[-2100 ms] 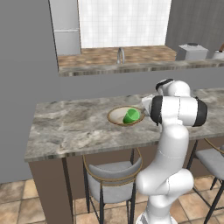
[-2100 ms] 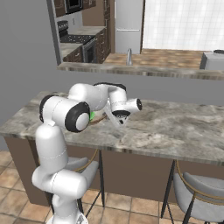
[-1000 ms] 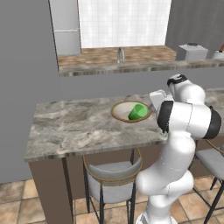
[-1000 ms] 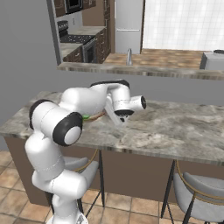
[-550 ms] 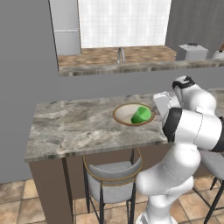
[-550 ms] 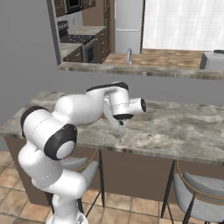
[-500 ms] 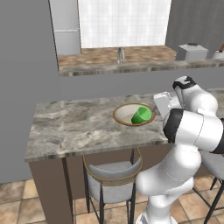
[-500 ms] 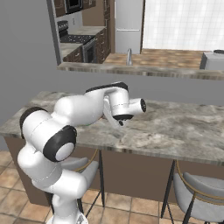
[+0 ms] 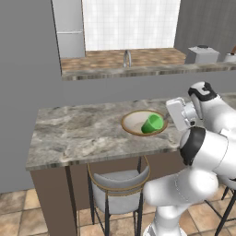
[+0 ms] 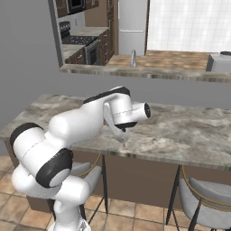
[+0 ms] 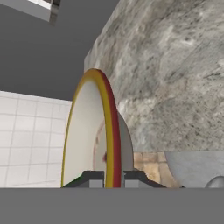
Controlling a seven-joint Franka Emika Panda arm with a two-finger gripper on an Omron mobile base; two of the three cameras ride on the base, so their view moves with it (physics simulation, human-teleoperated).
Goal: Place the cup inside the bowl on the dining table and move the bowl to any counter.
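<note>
End effector [image 11: 114, 178] pinching bowl [image 9: 133, 120] rim – cup [image 9: 152, 123] inside, in the air above dining table [image 9: 73, 133].

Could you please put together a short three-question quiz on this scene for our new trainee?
1. True or false: the cup lies inside the bowl.
2. What is the bowl held above? A) the dining table B) the back counter by the sink C) a stool
3. Which part of the bowl is the claw shut on?

Key
1. True: the green cup lies tipped on its side in the bowl.
2. A: the bowl is in the air above the dining table.
3. The rim: the hand view shows the rim edge-on between the two fingertips.
</note>
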